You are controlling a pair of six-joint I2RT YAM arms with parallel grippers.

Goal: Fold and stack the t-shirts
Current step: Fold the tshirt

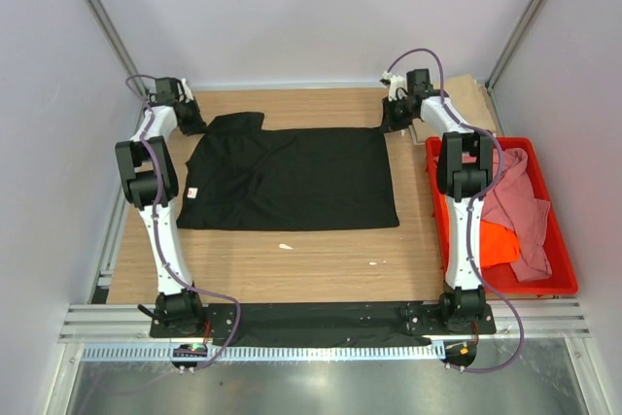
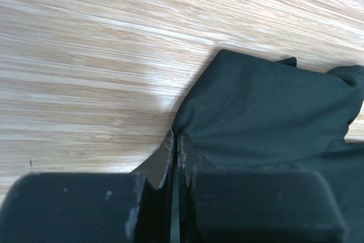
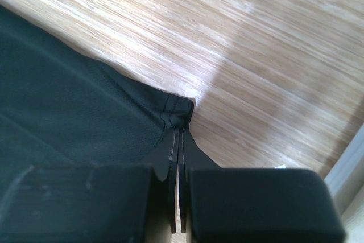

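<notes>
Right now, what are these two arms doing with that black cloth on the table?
They are working on a black t-shirt lying on the wooden table. The left claw is pinched shut on its far left part, near a sleeve, and the right claw is pinched shut on its far right corner. It is folded in half lengthwise. A pink shirt and an orange shirt lie bunched in the red crate on the right.
</notes>
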